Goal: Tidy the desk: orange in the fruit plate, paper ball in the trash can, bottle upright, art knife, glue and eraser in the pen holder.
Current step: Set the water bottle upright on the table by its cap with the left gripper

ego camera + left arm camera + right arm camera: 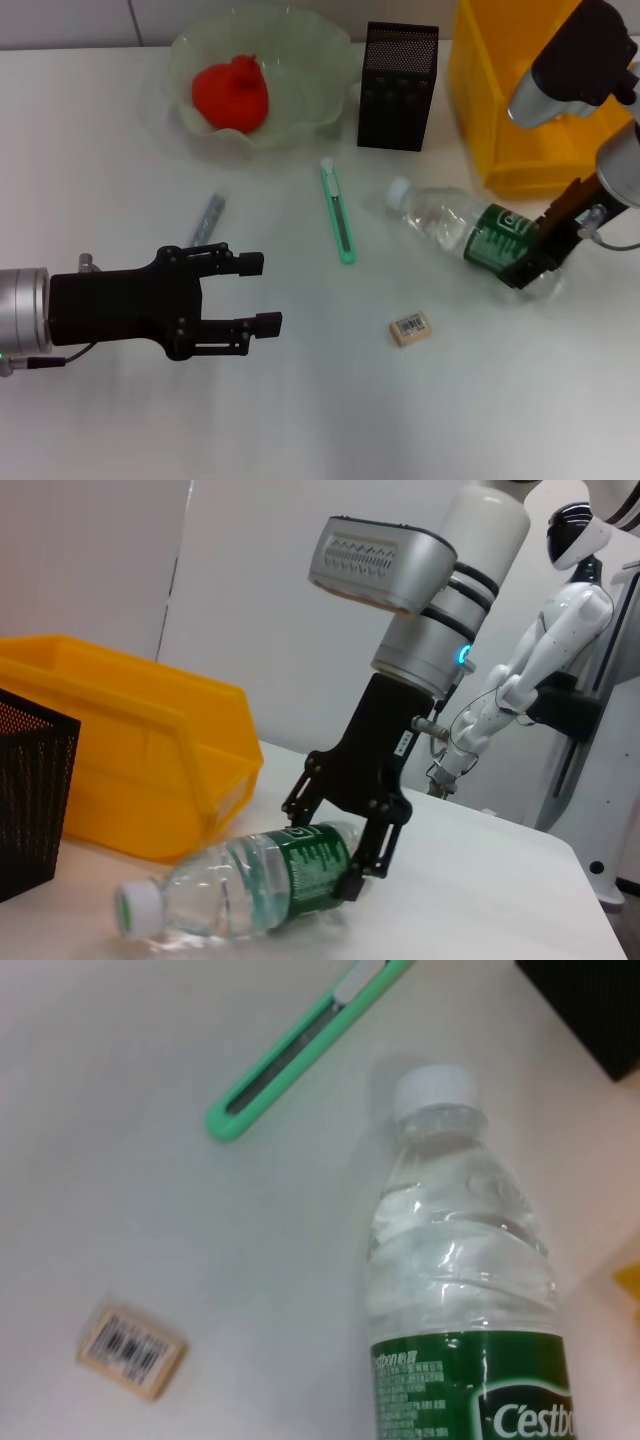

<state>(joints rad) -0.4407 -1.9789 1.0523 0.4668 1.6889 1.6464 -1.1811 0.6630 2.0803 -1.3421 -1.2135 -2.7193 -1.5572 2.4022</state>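
Clear plastic with a green label: your bottle (pixel 470 228) lies on its side at the right of the head view, cap toward the middle of the frame and base toward the right edge, its long axis running slightly down to the right. Your right gripper (pixel 545 250) is at that base end, fingers straddling the labelled part; the left wrist view shows them closed around the bottle. To stand it up, you would, I judge, swing the cap end upward about the base. Your left gripper (pixel 240 295) hangs at lower left, well apart from the bottle, fingers spread wide and holding nothing. Between them lie the green knife (pixel 338 212) and the eraser (pixel 411 328).
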